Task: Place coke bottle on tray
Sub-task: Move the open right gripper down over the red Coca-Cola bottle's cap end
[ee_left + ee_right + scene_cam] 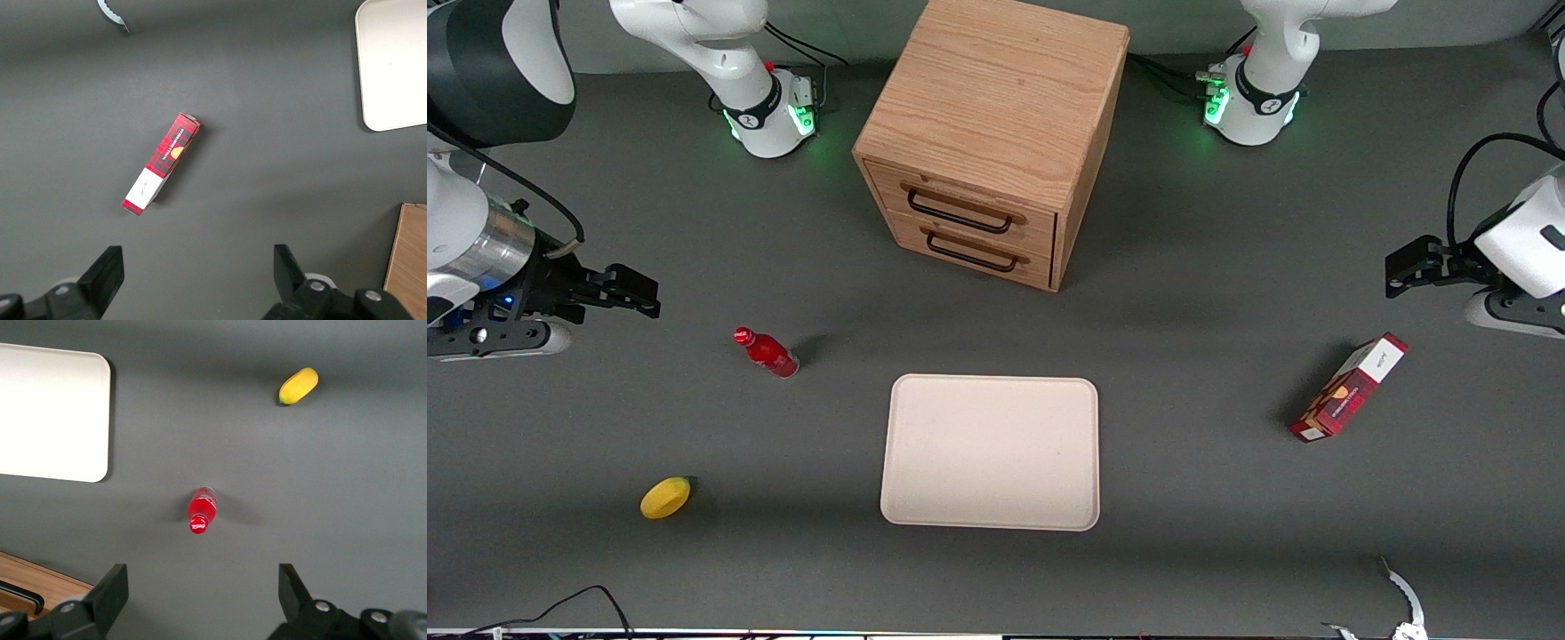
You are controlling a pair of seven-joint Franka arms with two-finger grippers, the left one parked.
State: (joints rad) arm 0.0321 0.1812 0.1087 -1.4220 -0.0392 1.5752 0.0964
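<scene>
Status: nothing done yet, as far as we can judge. Whole job is ahead: reach, grasp, carry, set down.

Largest to smallest:

- Tabletop (605, 222): dark grey, carries everything below.
- Drawer cabinet (996, 124): wooden, two drawers, both look closed, so we can't see any contents. It stands farther from the front camera than the tray.
- Tray (991, 452): cream, flat, low rim, lying in front of the cabinet. We see nothing on it in any view; the right wrist view shows a bare corner of it (53, 413).
- Carton box (1349, 388): red and white, lying on its side toward the parked arm's end. Not ours.
- Hand (636, 293): on the working arm, hanging above the tabletop toward that arm's end, well apart from the bottle. Fingers spread, holding nothing; the wrist view shows both fingers with a wide gap and the bottle between them in line of sight, lower down.
- Coke bottle (767, 353): red, capped, apparently upright on the tabletop beside the tray, toward the working arm's end, not touching the rim. Same bottle seen from above at the wrist (201, 510).
- Lemon (665, 497): yellow, nearer the front camera than the bottle. Ignore.

Remaining: bring the hand over the bottle, close on it, move it onto the tray.
</scene>
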